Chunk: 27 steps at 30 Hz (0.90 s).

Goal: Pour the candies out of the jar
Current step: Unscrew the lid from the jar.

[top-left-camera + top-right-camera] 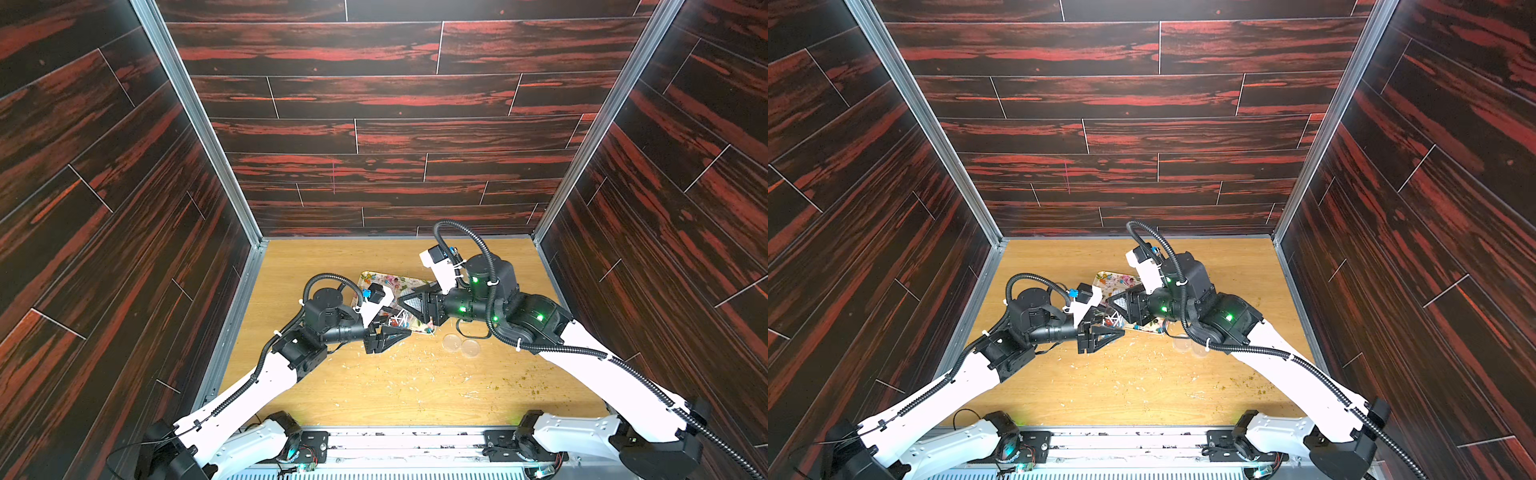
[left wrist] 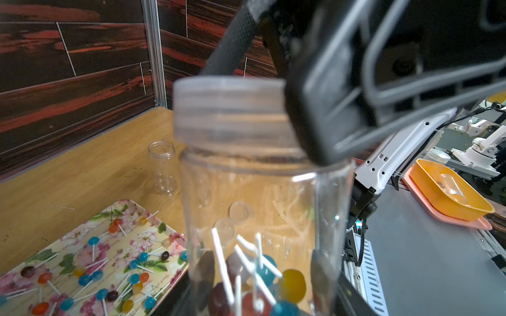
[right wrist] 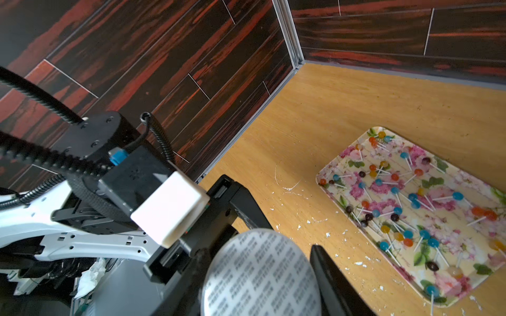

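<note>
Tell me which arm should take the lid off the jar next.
The right arm. Its gripper sits around the lid, so it could probably twist it off. The left gripper is clamped on the jar, which has candies inside.

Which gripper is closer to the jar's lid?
Right. The right gripper has its jaws either side of the lid; the left gripper holds the jar lower down.
</note>
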Each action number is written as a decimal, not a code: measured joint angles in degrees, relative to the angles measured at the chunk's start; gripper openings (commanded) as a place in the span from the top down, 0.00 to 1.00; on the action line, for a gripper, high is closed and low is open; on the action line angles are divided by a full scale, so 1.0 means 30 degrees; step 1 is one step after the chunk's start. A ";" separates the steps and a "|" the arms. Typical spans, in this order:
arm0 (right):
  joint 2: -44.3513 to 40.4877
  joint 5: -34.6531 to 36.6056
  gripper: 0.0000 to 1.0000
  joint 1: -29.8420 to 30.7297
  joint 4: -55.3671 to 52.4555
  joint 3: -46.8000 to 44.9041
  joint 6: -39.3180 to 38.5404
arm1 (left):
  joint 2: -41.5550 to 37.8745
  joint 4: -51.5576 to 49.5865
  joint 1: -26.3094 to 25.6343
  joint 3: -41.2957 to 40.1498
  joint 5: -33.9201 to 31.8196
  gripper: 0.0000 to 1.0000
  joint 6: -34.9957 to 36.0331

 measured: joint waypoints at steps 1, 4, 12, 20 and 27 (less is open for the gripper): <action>-0.0036 -0.0175 0.58 -0.0051 0.0211 -0.0109 -0.0153 | -0.0036 0.0015 0.0000 -0.0007 -0.0058 0.58 -0.0036; -0.0102 -0.0984 0.59 -0.0335 0.0831 -0.0415 -0.0758 | -0.0102 0.0080 0.0000 -0.0029 -0.0175 0.58 -0.0117; -0.0102 -0.4233 0.60 -0.1486 0.1661 -0.0452 -0.2929 | -0.0270 0.0867 -0.0029 -0.0029 -0.0066 0.58 -0.0532; 0.0029 -0.6135 0.60 -0.1851 0.1413 -0.0022 -0.5472 | -0.0459 0.1180 -0.0080 -0.0029 0.0335 0.58 -0.0539; 0.0627 -0.7526 0.59 -0.2047 0.0386 0.1246 -0.7526 | -0.0765 0.1530 -0.0117 -0.0029 0.0466 0.58 -0.0532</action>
